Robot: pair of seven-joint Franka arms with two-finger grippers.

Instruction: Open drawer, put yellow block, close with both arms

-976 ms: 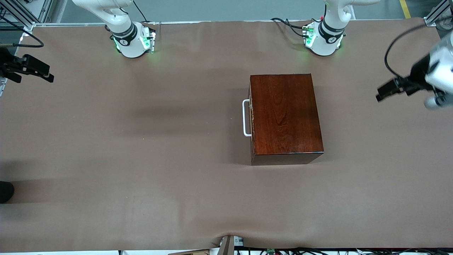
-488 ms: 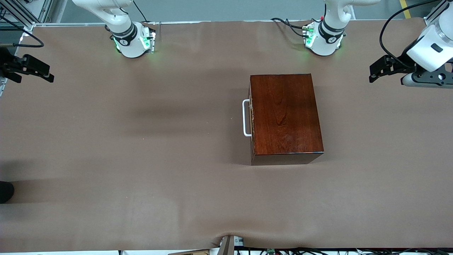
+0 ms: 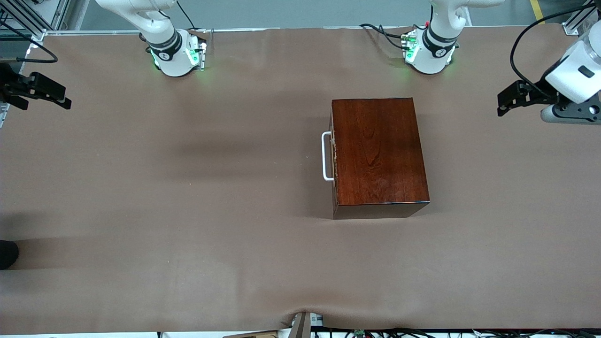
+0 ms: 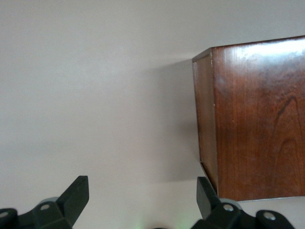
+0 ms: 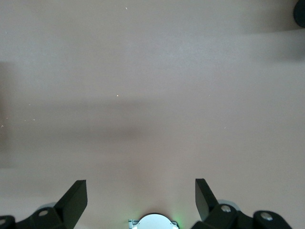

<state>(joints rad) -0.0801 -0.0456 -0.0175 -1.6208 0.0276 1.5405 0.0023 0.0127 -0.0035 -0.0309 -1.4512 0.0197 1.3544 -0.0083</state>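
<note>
Drawer (image 3: 332, 157) shut, no block visible. Left gripper (image 3: 506, 98) has swung back over the counter's (image 3: 188, 211) left-arm end, fingers wide; right gripper (image 3: 58, 97) waits, wide.

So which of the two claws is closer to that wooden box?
The left gripper, hovering over the left arm's end of the table beside the wooden box; the right gripper waits over the right arm's end.

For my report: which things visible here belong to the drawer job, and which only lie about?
For the job:
- drawer, shut, with white handle
- left pincer, open, over the table's end
- right pincer, open, waiting

Yellow block: not visible.

Lying about:
- brown table cover
- cables at the left arm's base
</note>
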